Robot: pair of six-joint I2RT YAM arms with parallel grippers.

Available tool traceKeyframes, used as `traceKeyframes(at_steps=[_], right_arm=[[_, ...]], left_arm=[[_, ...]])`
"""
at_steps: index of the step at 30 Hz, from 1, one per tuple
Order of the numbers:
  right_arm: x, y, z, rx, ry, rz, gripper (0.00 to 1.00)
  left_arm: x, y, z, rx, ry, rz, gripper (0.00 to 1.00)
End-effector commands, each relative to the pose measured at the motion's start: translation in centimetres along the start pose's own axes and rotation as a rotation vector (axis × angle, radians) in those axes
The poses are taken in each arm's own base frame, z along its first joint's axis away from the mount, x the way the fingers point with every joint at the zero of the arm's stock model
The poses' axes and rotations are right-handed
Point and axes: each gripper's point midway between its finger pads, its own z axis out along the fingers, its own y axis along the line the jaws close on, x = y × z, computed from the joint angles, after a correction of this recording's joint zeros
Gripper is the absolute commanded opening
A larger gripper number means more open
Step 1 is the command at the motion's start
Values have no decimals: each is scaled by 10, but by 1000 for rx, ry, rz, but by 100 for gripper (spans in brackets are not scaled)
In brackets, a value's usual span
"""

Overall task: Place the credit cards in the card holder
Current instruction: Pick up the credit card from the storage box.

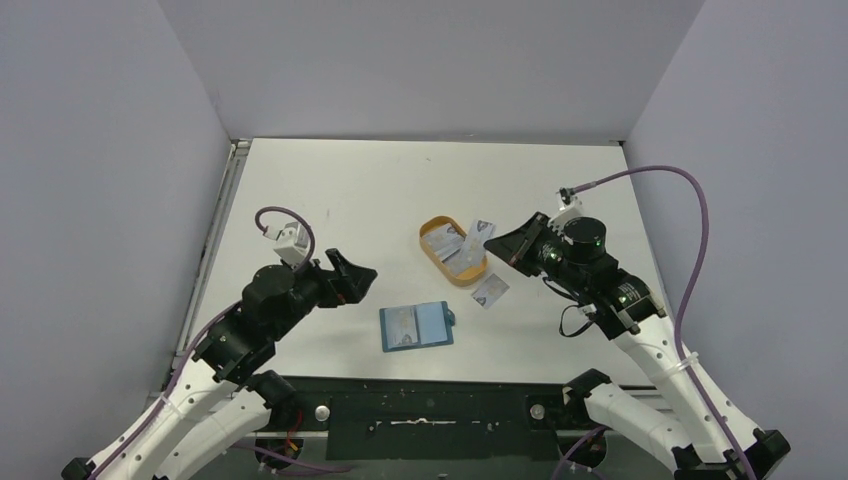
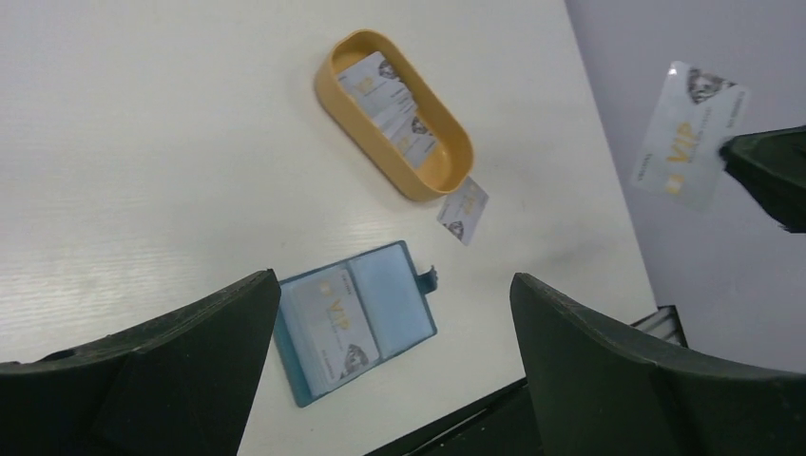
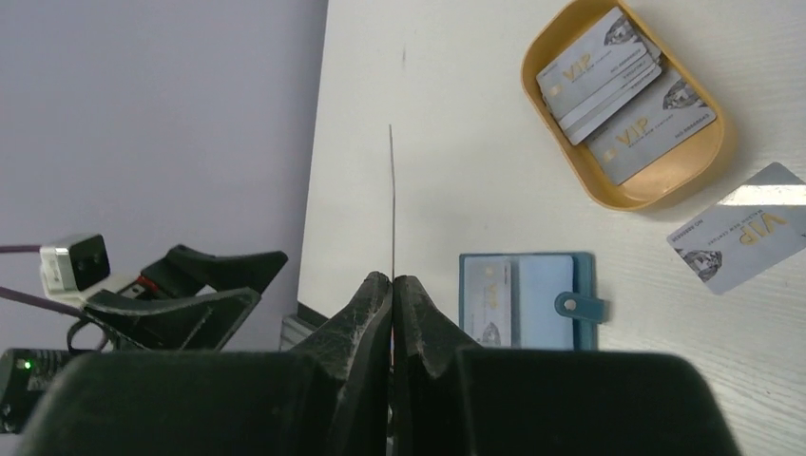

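Right pincer is pressed together on 1 card, held up off the worktop and edge-on to its own camera. Wallet lies open and flat, nearer the arm bases and toward the left arm from that pincer, long axis running left-right. Left pincer is spread wide, empty, hovering just left of the wallet and nearer to it than the right.

Wallet's left pocket already has 1 card; the right pocket looks empty. Tray holds several more cards. 1 loose card lies on the worktop just beside the tray. Next move likely: pass the held card across to the left pincer.
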Motion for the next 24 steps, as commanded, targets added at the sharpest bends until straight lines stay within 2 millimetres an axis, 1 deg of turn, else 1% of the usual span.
traceKeyframes(at_steps=[1,5,6,9,11,15,19,21,24], right_arm=[[16,25,-17,-129,121,-86,0],[33,49,-32,-266,232,-113,0],[37,55,-36,-301,258,-110,0],[45,72,-47,-421,305,-78,0],[49,81,-52,-487,324,-61,0],[52,91,-55,-547,341,-38,0],[57,94,-52,-555,364,-35,0],[59,96,-52,-561,373,-36,0],[62,97,-50,-556,382,-40,0]], left_arm=[[-16,-55,-4,272,-39,-9,93],[-14,-96,-15,502,-13,-23,95],[-16,-109,-20,582,-18,-29,94],[-12,-133,-25,734,22,-80,94],[-12,-146,-29,815,44,-108,94],[-8,-167,-27,905,139,-146,93],[-10,-178,-24,941,185,-188,91],[-13,-183,-24,962,189,-203,88],[-17,-190,-27,986,196,-212,82]])
